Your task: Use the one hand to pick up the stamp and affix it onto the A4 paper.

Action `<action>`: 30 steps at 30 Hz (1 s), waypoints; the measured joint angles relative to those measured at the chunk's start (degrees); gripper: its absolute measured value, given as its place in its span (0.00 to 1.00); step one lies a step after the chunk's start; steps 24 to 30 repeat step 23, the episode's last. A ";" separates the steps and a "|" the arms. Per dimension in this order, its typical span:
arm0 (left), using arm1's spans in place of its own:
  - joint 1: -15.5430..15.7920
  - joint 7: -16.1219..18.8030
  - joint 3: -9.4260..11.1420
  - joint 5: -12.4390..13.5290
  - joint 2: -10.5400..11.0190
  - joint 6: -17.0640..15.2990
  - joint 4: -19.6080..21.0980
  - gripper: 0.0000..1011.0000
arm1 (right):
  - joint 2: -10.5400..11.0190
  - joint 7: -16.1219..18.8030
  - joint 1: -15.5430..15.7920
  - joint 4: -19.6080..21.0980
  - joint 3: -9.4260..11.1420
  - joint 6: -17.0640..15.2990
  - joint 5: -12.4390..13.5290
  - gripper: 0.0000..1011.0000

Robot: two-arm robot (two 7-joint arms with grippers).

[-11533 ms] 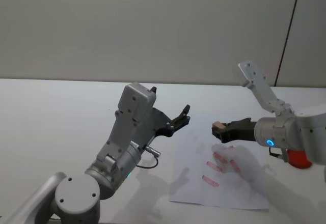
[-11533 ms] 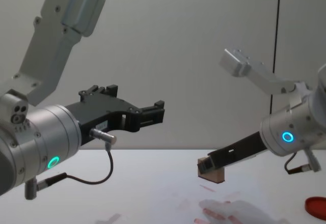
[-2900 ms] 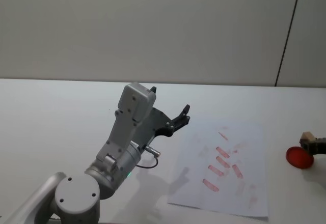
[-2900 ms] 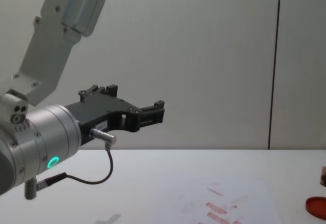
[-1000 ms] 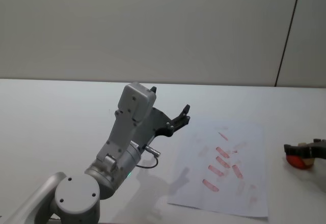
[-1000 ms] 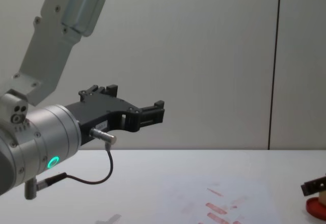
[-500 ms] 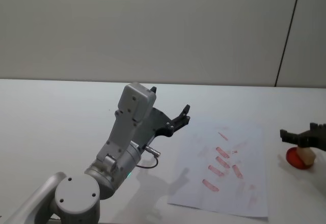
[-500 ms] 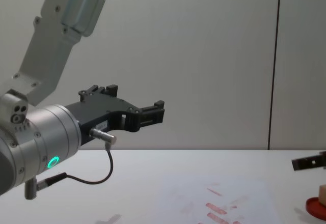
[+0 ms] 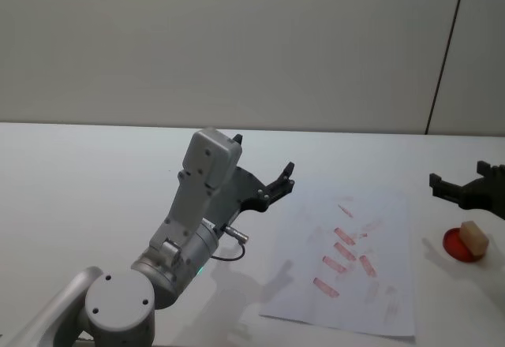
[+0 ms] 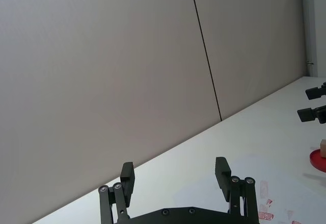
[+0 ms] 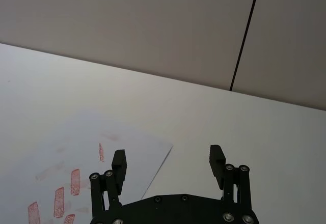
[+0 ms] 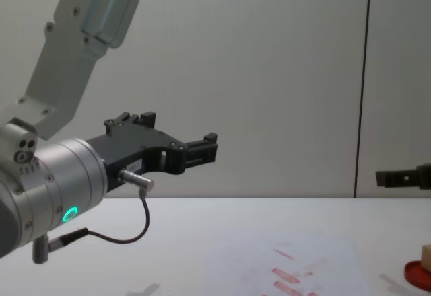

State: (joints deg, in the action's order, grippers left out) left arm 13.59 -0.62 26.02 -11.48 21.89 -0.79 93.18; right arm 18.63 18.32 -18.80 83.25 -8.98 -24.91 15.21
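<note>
R gripper [image 9: 461, 192] hovers above ink pad [image 9: 456, 246], my fingers wide, empty. Stamp [image 9: 473, 238] sits on pad, far right of A4 paper [image 9: 379, 304]. L gripper [image 9: 280, 183] parked mid-air, fingers wide.

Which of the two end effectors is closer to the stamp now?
The right end effector, open above the stamp that rests on the red ink pad. The left end effector is raised off the left edge of the A4 paper.

Right arm [image 9: 481, 189] cut off at edge
</note>
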 joint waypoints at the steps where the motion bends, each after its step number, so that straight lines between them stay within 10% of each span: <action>1: 0.00 0.00 0.00 0.00 0.00 0.00 0.00 0.99 | 0.02 -0.01 0.10 0.16 0.01 0.23 0.07 0.99; 30: 0.00 0.00 0.00 0.00 0.00 0.00 0.00 0.99 | 0.24 -0.15 1.31 2.19 0.20 3.77 1.05 0.99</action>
